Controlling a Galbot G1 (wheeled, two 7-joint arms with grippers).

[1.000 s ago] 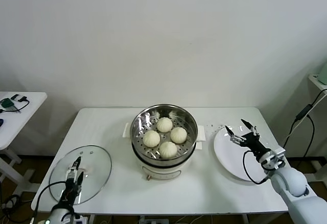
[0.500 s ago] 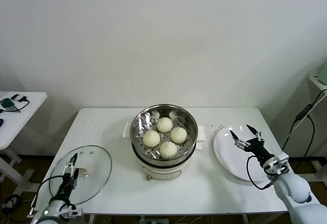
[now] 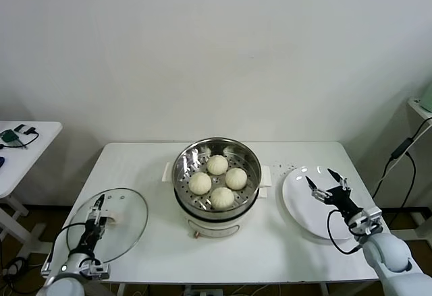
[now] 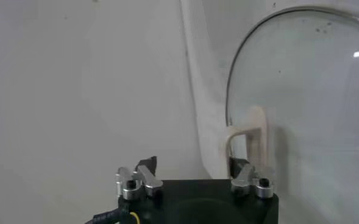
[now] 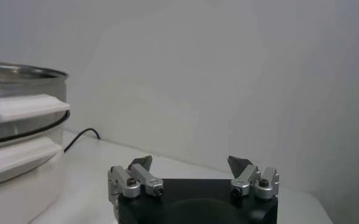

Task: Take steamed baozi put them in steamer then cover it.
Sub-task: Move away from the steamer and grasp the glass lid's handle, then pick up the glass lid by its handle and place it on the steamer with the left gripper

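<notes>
The steamer [image 3: 186,162] stands on its white pot base at the table's middle and holds all four baozi [image 3: 217,164]. The cover [image 3: 128,228], a clear glass lid with a white handle [image 3: 110,220], lies flat on the table's front left. My left gripper [image 3: 99,210] is open and low over the lid, right at the handle. In the left wrist view the handle's bar stands just inside one fingertip of the left gripper [image 4: 193,163], between the jaws. My right gripper [image 3: 324,181] is open and empty above the white plate [image 3: 300,208].
The white plate lies right of the steamer, bare. The right wrist view shows the right gripper [image 5: 190,161] facing the wall, with the steamer's side [image 5: 17,131] nearby. A small side table [image 3: 20,148] stands at the far left.
My left gripper has slid forward over the lid toward its handle. My right gripper has drawn back a little from the steamer, over the plate, still open.
</notes>
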